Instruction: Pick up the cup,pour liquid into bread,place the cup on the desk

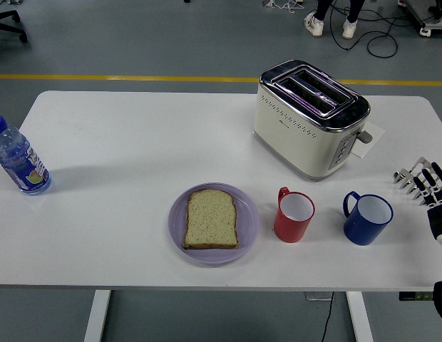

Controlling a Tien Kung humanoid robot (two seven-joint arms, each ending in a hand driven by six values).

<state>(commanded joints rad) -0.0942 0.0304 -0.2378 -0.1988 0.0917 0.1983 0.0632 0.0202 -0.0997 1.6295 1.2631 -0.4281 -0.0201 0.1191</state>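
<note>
Nearest to the front edge of the white table [121, 142], a slice of brown bread [212, 219] lies flat on a round lilac plate [248, 217]. Just right of the plate stands a red mug with a white inside [294, 216], and further right a blue mug with a white inside [367, 218], both upright. At the right edge, the robot's right hand [429, 187] hovers near the blue mug with fingers [413, 177] spread and holding nothing. At the left edge stands a clear plastic bottle with a blue cap [18, 160]. Behind the mugs sits a cream and chrome toaster [309, 117].
</note>
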